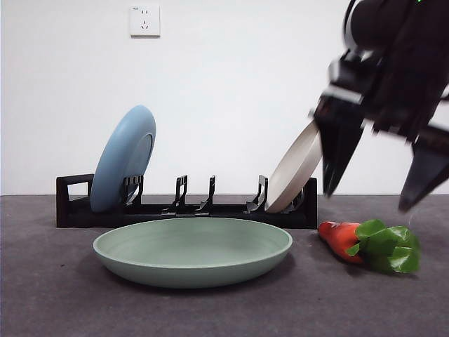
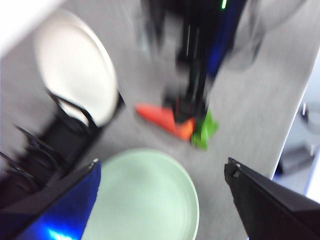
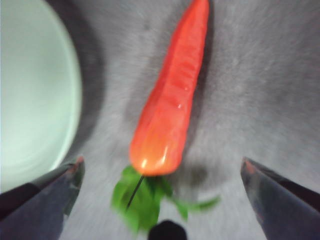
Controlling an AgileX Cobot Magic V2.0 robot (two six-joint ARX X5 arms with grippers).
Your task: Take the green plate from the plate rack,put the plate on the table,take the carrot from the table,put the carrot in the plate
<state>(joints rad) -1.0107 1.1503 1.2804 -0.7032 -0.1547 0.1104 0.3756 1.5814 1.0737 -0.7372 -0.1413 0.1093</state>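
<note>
The green plate (image 1: 193, 249) lies flat on the table (image 1: 56, 295), in front of the plate rack (image 1: 189, 210). To its right the carrot (image 1: 342, 237) rests on the table with its leaves pointing right. My right gripper (image 1: 367, 201) hangs open just above the carrot, a jaw on either side, touching nothing. The right wrist view shows the carrot (image 3: 170, 100) lengthwise between the open jaws of the right gripper (image 3: 162, 162), beside the plate's rim (image 3: 30, 90). My left gripper (image 2: 161, 167) is open and empty, high over the green plate (image 2: 145, 195), looking at the carrot (image 2: 162, 116).
A light blue plate (image 1: 125, 158) leans in the rack's left end and a beige plate (image 1: 295, 168) in its right end, close to the right arm. A wall socket (image 1: 144, 20) sits on the white wall behind.
</note>
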